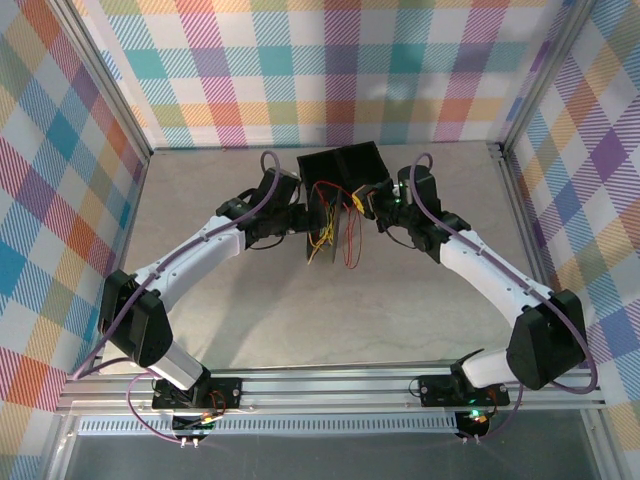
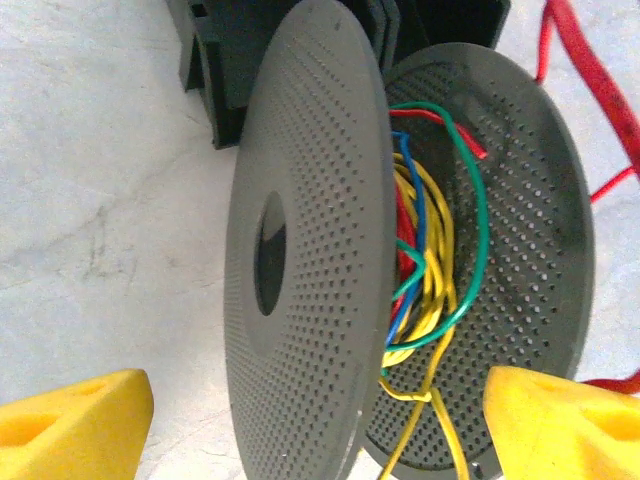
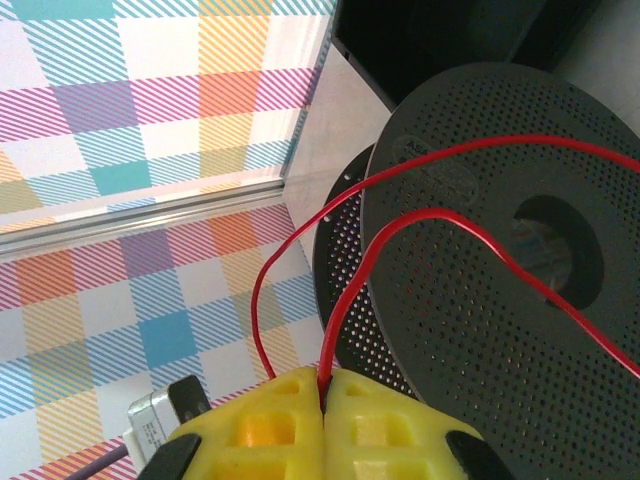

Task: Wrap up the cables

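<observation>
- While I watch from the top camera, the black spool (image 1: 328,215) stands on edge mid-tabletop (image 1: 300,320), with the left arm (image 1: 200,250) reaching in from its left and the right arm (image 1: 480,265) from its right.
- A black stand (image 1: 343,165) sits just behind the spool, on its far side.
- From my left wrist camera, the left fingers (image 2: 70,430) are wide apart and grip nothing. One yellow finger sits outside the spool's near flange (image 2: 310,250) with bare tabletop between them. The other lies across the far flange (image 2: 530,250); I can't tell whether it touches.
- The cables (image 2: 425,250) are bunched between the two flanges: yellow, red, blue and green strands wound loosely round the core, and a yellow strand trails out of the spool's lower edge.
- On my right wrist camera, the right fingers (image 3: 270,425) are pressed together, pinching the red cable (image 3: 470,235) where it meets them.
- That red cable runs from the pinch in two arcs across the outer face of the spool's perforated flange, with one of them bowing out to the flange's left.
- Seen from above, yellow strands (image 1: 320,245) and a red loop (image 1: 350,245) hang on the near side of the spool, over the tabletop.
</observation>
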You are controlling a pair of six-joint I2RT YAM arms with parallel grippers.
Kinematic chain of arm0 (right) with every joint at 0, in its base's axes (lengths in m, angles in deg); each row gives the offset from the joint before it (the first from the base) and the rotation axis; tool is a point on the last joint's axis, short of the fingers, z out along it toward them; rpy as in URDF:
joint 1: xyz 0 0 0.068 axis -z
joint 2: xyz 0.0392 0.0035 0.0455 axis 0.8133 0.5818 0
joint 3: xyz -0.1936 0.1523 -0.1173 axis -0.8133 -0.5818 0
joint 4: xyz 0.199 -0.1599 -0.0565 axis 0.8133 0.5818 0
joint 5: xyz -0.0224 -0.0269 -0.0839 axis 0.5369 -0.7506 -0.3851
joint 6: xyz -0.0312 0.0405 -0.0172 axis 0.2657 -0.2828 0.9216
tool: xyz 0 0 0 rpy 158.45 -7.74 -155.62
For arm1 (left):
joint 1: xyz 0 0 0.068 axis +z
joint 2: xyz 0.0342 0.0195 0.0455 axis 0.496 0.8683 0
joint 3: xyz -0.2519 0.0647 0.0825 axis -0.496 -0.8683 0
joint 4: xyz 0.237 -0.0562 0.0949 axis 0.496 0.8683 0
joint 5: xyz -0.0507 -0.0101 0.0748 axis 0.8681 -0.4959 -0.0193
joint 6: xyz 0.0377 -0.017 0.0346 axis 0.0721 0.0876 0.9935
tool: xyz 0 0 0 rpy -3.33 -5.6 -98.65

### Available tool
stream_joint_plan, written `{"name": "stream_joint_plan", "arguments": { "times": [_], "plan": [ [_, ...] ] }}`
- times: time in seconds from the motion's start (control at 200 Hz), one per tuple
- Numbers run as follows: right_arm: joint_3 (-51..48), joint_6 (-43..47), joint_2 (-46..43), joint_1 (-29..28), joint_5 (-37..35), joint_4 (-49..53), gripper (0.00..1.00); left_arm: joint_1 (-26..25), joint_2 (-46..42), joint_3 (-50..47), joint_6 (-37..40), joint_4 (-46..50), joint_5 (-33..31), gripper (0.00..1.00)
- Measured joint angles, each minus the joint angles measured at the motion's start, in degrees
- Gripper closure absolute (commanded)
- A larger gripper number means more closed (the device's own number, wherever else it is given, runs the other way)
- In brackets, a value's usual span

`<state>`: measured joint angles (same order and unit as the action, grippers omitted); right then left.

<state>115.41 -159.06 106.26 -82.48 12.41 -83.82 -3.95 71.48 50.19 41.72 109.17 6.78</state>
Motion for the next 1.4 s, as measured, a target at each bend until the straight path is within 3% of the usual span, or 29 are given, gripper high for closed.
{"name": "stream_joint_plan", "arguments": {
  "times": [0.24,0.38,0.52,0.795,1.23,1.4],
  "plan": [
    [0.0,0.02,1.09,-0.15,0.0,-0.02,1.0,0.22,-2.51,-0.44,-0.5,-1.86,1.75,0.15],
    [0.0,0.02,1.2,-0.17,0.02,-0.07,1.0,0.5,-4.52,-0.42,-1.14,-2.12,1.75,0.06],
    [0.0,0.02,1.27,-0.31,0.04,-0.52,1.0,1.14,-2.91,0.9,-1.31,-2.03,1.81,0.06],
    [0.0,0.02,1.46,-0.48,0.2,-0.87,1.0,2.21,4.35,2.82,-1.68,-2.01,3.28,0.12],
    [-0.02,0.02,1.46,-0.48,0.22,-1.57,1.0,3.63,6.88,2.93,-1.7,-1.99,3.04,0.17],
    [-0.11,0.04,1.46,-0.48,0.22,-2.16,1.0,3.63,7.72,2.93,-1.75,-2.01,3.04,0.28]
  ]
}}
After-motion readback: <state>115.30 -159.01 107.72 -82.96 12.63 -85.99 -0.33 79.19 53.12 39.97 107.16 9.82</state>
